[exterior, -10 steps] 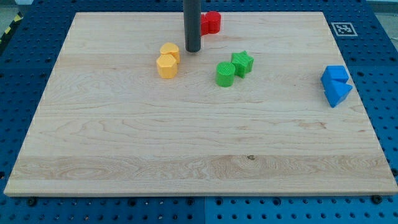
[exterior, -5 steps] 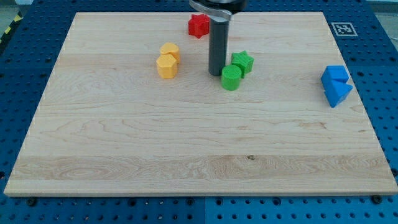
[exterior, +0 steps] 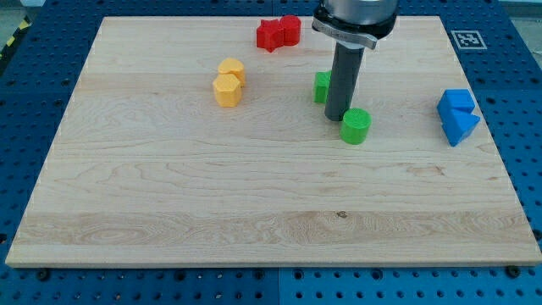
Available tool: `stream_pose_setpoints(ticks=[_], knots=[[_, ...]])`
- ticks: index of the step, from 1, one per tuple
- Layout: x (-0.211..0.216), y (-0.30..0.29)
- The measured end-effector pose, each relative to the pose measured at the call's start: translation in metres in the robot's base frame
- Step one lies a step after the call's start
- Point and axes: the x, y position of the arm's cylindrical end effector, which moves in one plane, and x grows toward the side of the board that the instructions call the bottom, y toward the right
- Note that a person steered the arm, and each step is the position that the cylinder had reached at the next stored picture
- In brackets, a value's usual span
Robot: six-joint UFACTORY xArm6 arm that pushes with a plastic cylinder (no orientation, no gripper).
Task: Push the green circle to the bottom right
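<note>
My tip (exterior: 338, 117) — beside one green circle (exterior: 356, 126)

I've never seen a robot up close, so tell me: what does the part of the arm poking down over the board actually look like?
It is a straight, smooth, dark grey rod, round like a thick peg. Above it sits a wider dark collar with a pale metallic rim, cut off by the view's top. No cables, markings or claws show. My tip is the rod's plain blunt end, just left of the green circle.

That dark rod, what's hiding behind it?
A green block shows at the straight dark rod's left edge; the rest is covered, so its shape can't be told. My tip sits beside the green circle block.
</note>
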Motion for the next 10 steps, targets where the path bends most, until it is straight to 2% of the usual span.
stream_pose_setpoints(ticks=[6, 10], knots=[[0.007, 0.022], [0.032, 0.022]])
